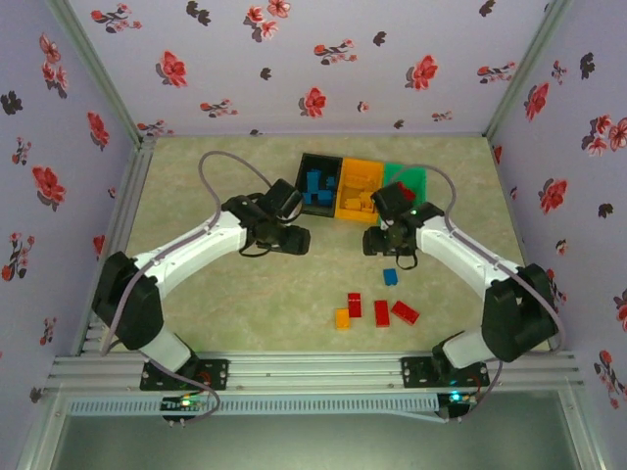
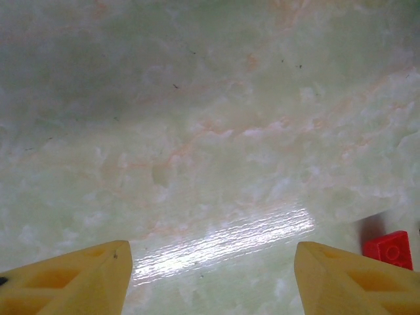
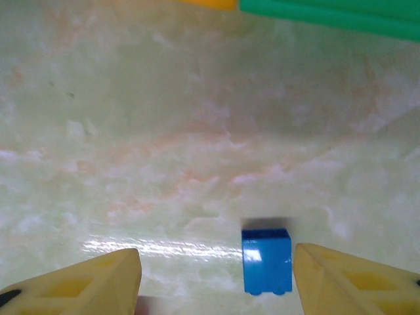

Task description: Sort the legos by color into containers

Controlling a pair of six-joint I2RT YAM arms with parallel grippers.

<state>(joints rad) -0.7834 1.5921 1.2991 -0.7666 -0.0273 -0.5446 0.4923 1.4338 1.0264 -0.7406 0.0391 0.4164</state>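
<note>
Your right gripper (image 3: 215,262) hangs open and empty near the blue brick (image 3: 266,260), left gripper (image 2: 213,252) likewise open; expect it light, stiff and slick, so pinch its flat sides.

The worktop (image 1: 216,294) is pale green marble with pinkish veins; the walls (image 1: 294,59) are lilac, strewn with red and black flowers; upper centre: a black bin (image 1: 320,209), an orange bin (image 1: 361,168), a green bin (image 1: 411,179); lower right: a blue brick (image 3: 266,260), red bricks (image 1: 381,312), an orange-yellow brick (image 1: 342,318); the left pincer's fingers (image 2: 72,279) and the right pincer's fingers (image 3: 354,279) are yellow.
</note>
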